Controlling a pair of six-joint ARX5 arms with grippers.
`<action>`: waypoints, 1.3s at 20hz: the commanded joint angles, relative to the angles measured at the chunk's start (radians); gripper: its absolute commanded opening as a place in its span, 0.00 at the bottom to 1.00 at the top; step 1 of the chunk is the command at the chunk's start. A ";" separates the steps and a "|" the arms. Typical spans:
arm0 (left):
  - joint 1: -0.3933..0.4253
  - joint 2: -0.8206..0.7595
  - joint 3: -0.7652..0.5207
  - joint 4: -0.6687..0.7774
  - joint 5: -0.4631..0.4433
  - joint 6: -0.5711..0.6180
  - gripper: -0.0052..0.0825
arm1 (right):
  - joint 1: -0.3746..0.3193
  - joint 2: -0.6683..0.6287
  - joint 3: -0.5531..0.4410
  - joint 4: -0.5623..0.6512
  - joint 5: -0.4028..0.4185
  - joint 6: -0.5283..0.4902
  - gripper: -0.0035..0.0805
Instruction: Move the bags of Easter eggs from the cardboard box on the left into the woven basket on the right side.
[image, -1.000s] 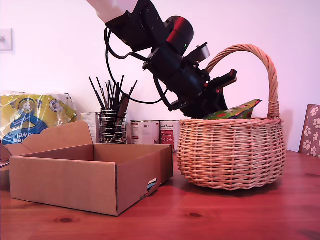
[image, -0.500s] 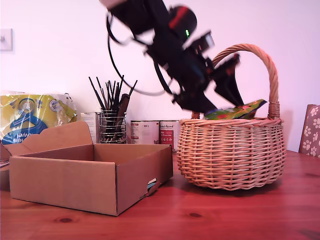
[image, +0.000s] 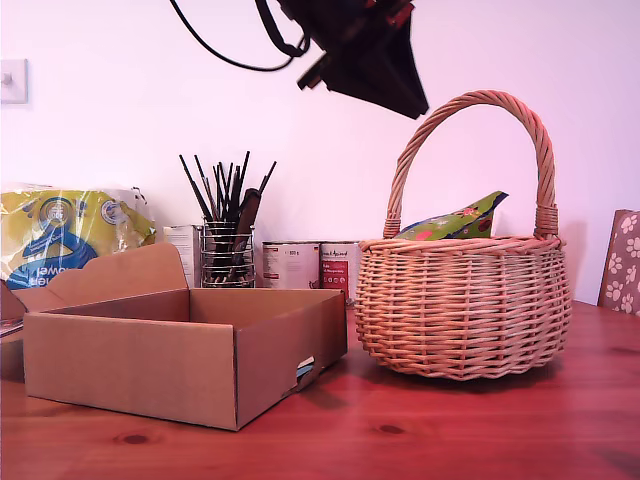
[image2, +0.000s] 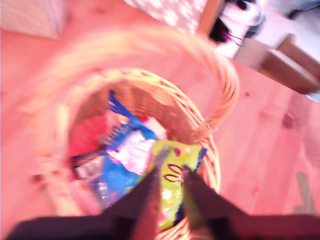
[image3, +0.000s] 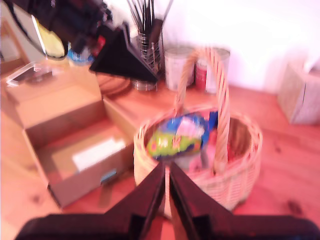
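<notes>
The bright green spotted bag (image: 455, 222) rests in the woven basket (image: 465, 305) on the exterior view's right, one corner poking above the rim. My first gripper (image: 408, 98) hangs high above the basket, beside the handle. Its wrist view looks down past slightly parted, empty fingers (image2: 171, 172) onto the green bag (image2: 192, 155) and the basket rim (image2: 212, 145). The cardboard box (image: 140, 365) stands at the exterior view's left. A pale patch (image3: 97, 152) lies on its floor, too blurred to name. My second gripper (image3: 166, 172) is shut and empty, above the table in front of the basket (image3: 240, 175).
Behind the box sit a large yellow-and-blue bag (image: 65, 235), a wire holder of dark pencils (image: 225, 250) and tins (image: 305, 265). A flower-print chair back (image: 622, 260) stands at the exterior view's right edge. Blue and red packets (image2: 112, 175) also lie in the basket.
My first gripper has lifted out of the basket and risen toward the exterior view's top. The green bag stayed behind, its corner now tilted higher.
</notes>
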 joint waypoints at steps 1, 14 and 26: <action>0.004 -0.065 -0.077 0.047 -0.007 0.007 0.04 | -0.002 0.000 -0.050 0.031 0.011 0.002 0.03; 0.229 -0.939 -1.123 0.595 -0.173 -0.030 0.04 | -0.002 0.002 -0.168 0.347 0.021 0.061 0.03; 0.252 -1.299 -1.193 0.443 -0.216 -0.029 0.04 | -0.002 0.005 -0.167 0.169 0.021 0.060 0.03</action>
